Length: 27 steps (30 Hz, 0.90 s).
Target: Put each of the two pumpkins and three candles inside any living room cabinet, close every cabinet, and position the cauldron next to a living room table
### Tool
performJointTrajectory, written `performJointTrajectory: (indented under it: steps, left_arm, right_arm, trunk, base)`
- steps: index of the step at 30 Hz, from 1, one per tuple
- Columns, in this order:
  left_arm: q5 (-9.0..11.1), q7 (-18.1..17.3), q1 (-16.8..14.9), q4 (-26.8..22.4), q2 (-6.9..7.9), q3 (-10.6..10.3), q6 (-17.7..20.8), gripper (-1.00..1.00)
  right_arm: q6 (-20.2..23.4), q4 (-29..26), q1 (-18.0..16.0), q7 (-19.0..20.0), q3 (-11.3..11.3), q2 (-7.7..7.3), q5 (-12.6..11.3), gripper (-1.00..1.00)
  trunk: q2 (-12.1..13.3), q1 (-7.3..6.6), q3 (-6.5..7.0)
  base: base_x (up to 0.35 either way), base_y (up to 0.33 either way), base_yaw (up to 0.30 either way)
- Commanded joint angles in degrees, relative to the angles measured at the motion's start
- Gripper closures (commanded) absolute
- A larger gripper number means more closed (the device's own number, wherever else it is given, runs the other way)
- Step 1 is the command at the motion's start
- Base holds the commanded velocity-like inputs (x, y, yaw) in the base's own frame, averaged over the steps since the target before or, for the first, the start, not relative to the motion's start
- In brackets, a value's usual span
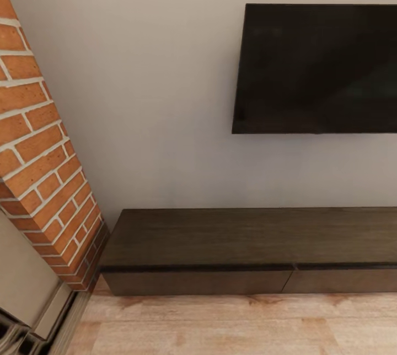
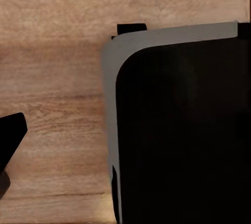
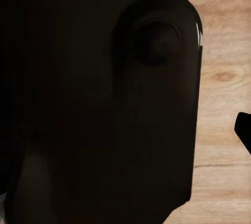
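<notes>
A pale grey wall [image 1: 154,68] fills the head view, with a brick column [image 1: 38,167] at left and a dark television [image 1: 317,68] mounted at right. Below runs the long dark-brown cabinet [image 1: 248,247], drawer fronts flush, on wooden floor [image 1: 209,324]. How far either gripper is open cannot be told.

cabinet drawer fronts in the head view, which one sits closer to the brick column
The left drawer front of the cabinet: it starts beside the brick column, while the right drawer front lies past the seam, under the TV.
</notes>
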Motion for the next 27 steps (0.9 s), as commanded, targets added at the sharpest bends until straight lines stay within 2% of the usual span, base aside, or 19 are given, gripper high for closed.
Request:
performJointTrajectory:
  steps: [1,2,3,4,5,6,9,10,14,16,18,21,23,25,26,27]
  left_arm:
    - [0.1,-2.1,0.0,-1.6,0.58,0.0,2.2,-1.00]
    - [0.3,-5.7,0.1,-4.9,1.96,0.2,6.7,-1.00]
    - [0.3,-7.0,0.1,-6.3,2.56,0.2,8.4,-1.00]
    - [0.5,-10.7,0.3,-11.0,4.36,0.4,13.7,-1.00]
    - [0.6,-12.8,0.5,-14.2,5.47,0.5,17.1,-1.00]
    - [0.7,-13.6,0.6,-15.8,5.96,0.5,18.6,-1.00]
    - [0.8,-16.4,1.0,-24.8,8.01,0.5,26.8,-1.00]
    - [0.8,-16.6,1.0,-26.1,8.20,0.5,28.1,-1.00]
    - [0.1,-17.1,1.1,-34.7,8.56,0.2,38.6,-1.00]
    - [-0.1,-17.2,1.1,-38.9,8.52,-0.2,42.3,-1.00]
    - [-0.3,-17.2,1.1,-41.4,8.40,-0.6,44.7,-1.00]
    - [-0.2,-17.2,1.1,-42.8,8.33,-1.8,46.5,-1.00]
    - [-0.1,-17.2,1.0,-43.1,8.11,-2.6,47.2,-1.00]
    - [0.1,-17.3,1.1,-42.3,7.82,-2.9,46.9,-1.00]
    - [0.2,-17.3,1.1,-41.7,7.76,-2.9,46.8,-1.00]
    - [0.2,-17.3,1.1,-39.9,7.67,-3.0,46.5,-1.00]
  right_arm:
    - [-0.2,0.0,0.0,-0.1,0.0,0.00,0.0,-1.00]
    - [-0.2,0.0,0.0,-0.1,-0.1,-0.02,0.0,-1.00]
    - [-0.2,0.1,0.0,-0.1,-0.1,-0.02,0.0,-1.00]
    - [-0.2,0.1,0.0,-0.1,-0.1,-0.02,0.0,-1.00]
    - [-0.2,0.0,0.0,-0.1,-0.1,-0.02,0.0,-1.00]
    - [-0.2,0.0,0.0,-0.1,-0.1,-0.03,0.0,-1.00]
    - [-0.2,-0.1,0.0,-0.1,-0.1,0.04,0.0,-1.00]
    - [-0.2,-0.3,0.0,-0.1,-0.1,0.04,0.0,-1.00]
    - [-0.2,-4.6,0.0,0.0,-0.1,0.02,0.0,-1.00]
    - [-0.1,-6.0,0.0,0.0,-0.1,0.04,0.0,-1.00]
    - [-0.1,-7.6,0.0,0.2,-0.1,0.10,-0.1,-1.00]
    - [0.0,-11.9,0.0,0.1,-0.1,0.29,-0.6,-1.00]
    - [0.5,-17.7,0.0,0.1,-0.1,0.35,-4.6,-1.00]
    - [0.7,-22.3,0.0,0.3,-0.1,0.34,-10.7,-1.00]
    - [0.8,-23.3,0.0,0.3,0.0,0.33,-12.4,-1.00]
    - [0.8,-25.2,0.0,0.3,0.0,0.33,-15.6,-1.00]
  trunk:
    - [0.0,0.00,-0.05]
    - [0.0,0.00,-0.05]
    - [0.0,0.00,-0.05]
    - [0.0,0.00,-0.05]
    - [0.0,0.00,-0.05]
    - [0.0,0.00,-0.05]
    - [0.0,0.00,-0.05]
    - [0.0,0.00,-0.05]
    - [0.0,0.00,-0.05]
    - [0.0,0.00,-0.05]
    - [0.0,0.00,-0.05]
    - [0.0,0.00,-0.05]
    - [0.0,0.00,-0.05]
    - [0.0,0.00,-0.05]
    - [0.0,0.00,-0.05]
    - [0.0,0.00,-0.05]
  base:
    - [0.000,0.000,0.000]
    - [0.000,0.000,0.000]
    - [0.000,0.000,0.000]
    - [0.000,0.000,0.000]
    - [0.000,0.000,0.000]
    - [0.000,0.000,0.000]
    - [0.000,0.000,0.000]
    - [0.000,0.000,0.000]
    - [0.000,0.000,0.000]
    - [0.000,0.000,0.000]
    - [0.000,0.000,0.000]
    - [0.000,0.000,0.000]
    - [0.000,0.000,0.000]
    - [0.000,0.000,0.000]
    - [0.000,0.000,0.000]
    - [0.000,0.000,0.000]
